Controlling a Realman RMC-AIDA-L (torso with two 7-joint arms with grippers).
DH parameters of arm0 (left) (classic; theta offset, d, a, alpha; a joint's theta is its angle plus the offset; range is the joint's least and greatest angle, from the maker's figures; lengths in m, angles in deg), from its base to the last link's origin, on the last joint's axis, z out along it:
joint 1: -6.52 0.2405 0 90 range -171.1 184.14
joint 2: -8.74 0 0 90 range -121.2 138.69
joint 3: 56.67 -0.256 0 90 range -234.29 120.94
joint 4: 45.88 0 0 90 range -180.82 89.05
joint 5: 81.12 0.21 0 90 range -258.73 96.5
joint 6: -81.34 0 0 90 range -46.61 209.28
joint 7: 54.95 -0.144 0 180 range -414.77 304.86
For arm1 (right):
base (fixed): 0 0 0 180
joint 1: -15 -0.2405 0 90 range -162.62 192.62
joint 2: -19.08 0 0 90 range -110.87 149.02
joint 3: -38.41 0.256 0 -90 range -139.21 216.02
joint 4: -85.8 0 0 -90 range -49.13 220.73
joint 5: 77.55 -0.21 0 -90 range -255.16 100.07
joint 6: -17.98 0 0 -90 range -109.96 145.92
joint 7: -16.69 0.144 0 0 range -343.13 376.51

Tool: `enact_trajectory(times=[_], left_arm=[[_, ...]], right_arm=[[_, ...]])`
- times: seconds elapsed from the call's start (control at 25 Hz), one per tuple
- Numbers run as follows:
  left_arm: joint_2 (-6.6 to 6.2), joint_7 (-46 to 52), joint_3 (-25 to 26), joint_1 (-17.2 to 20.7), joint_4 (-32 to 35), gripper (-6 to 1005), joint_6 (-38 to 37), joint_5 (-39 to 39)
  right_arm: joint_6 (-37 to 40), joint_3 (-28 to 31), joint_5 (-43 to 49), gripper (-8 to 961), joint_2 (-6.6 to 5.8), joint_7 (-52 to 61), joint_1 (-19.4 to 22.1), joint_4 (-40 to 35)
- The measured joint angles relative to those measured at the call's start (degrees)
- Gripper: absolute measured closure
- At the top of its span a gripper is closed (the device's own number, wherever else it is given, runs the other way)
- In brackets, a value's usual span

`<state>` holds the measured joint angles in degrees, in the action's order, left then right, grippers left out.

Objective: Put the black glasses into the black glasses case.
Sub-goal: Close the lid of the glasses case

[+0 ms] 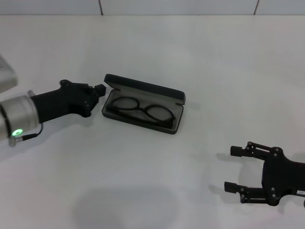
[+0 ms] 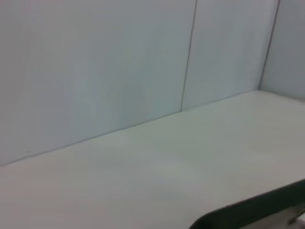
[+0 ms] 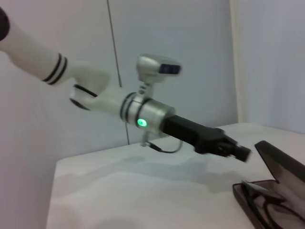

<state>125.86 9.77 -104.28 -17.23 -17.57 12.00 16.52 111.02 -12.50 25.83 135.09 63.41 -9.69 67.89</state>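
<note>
- On the left of the head view, the left gripper (image 1: 99, 89) reaches in from the left edge, its black tip just beside the left end of the case, close to the corner where lid meets tray. Its fingers are pressed together; they look bunched at the tip and nothing shows between them.
- A green light (image 1: 17, 132) glows on the silver wrist section of that arm.
- In the right wrist view the same left gripper (image 3: 238, 151) points towards the raised lid, close to it; whether it touches cannot be told.
- The black glasses case (image 1: 177, 125) lies open on the white table (image 1: 152, 191), near the middle, set at a slant, its lid (image 1: 145, 88) standing up along the far side. Its lining shows grey.
- The black glasses (image 1: 143, 110) lie inside the tray of the case, lenses side by side along its length, frame within the rim.
- The right wrist view shows the case (image 3: 243, 198) and the glasses (image 3: 267, 207) inside it from the side, partly cut off by the frame edge.
- In the left wrist view only a dark curved edge of the case (image 2: 252, 210) shows, against the table and wall.
- On the right, the right gripper (image 1: 233, 169) hovers low over the table, well apart from the case, its fingers (image 1: 237, 151) spread wide and holding nothing.
</note>
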Motion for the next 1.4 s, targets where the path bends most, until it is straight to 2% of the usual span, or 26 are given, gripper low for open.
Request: enact_trajectory(times=[0.24, 0.32, 0.4, 0.52, 0.6, 0.76, 0.96, 1.04, 1.16, 1.4], left_arm=[[-0.91, -0.5, 3.9, 3.7, 0.6, 999, -12.9, -5.1], [-0.76, -0.5, 4.1, 4.2, 1.3, 999, -17.4, -5.6], [0.69, -0.2, 4.3, 4.6, 3.0, 998, -20.2, -5.7], [2.70, 0.0, 4.3, 4.5, 4.7, 998, -19.8, -5.9], [3.11, 0.8, 4.0, 3.2, 3.7, 998, -18.2, -6.6], [3.03, 5.1, 2.5, -1.3, 0.7, 999, -12.5, -7.5], [2.92, 12.5, -2.5, -5.1, 2.7, 998, -4.1, -8.0], [2.88, 16.8, -5.0, -5.7, 5.0, 998, -0.1, -7.6], [2.79, 28.7, -11.9, -5.9, 11.3, 999, 7.5, -5.3], [2.90, 56.3, -23.0, -4.3, 26.0, 999, 15.1, 9.4]], right_arm=[[-0.7, 0.2, -0.1, 127, 0.00, -0.3, 0.2, 0.0], [-0.8, 0.3, -0.1, 127, 0.00, -0.4, 0.2, 0.0], [-0.9, 0.3, -0.1, 127, 0.01, -0.4, 0.2, 0.0], [-0.9, 0.3, -0.1, 127, 0.00, -0.7, 0.3, 0.0], [-1.0, 0.3, -0.4, 127, 0.00, -1.0, 0.2, 0.0], [-1.1, 0.4, -0.8, 127, 0.00, -1.2, 0.1, 0.0], [-1.4, 0.4, -0.8, 127, 0.00, -1.3, 0.1, 0.0], [-1.9, 0.2, -0.8, 127, 0.00, -1.3, 0.2, 0.0], [-2.4, 0.1, -0.8, 127, 0.00, -1.3, 0.2, 0.0], [-3.5, 0.2, -0.8, 127, 0.00, -1.5, 0.1, 0.0]])
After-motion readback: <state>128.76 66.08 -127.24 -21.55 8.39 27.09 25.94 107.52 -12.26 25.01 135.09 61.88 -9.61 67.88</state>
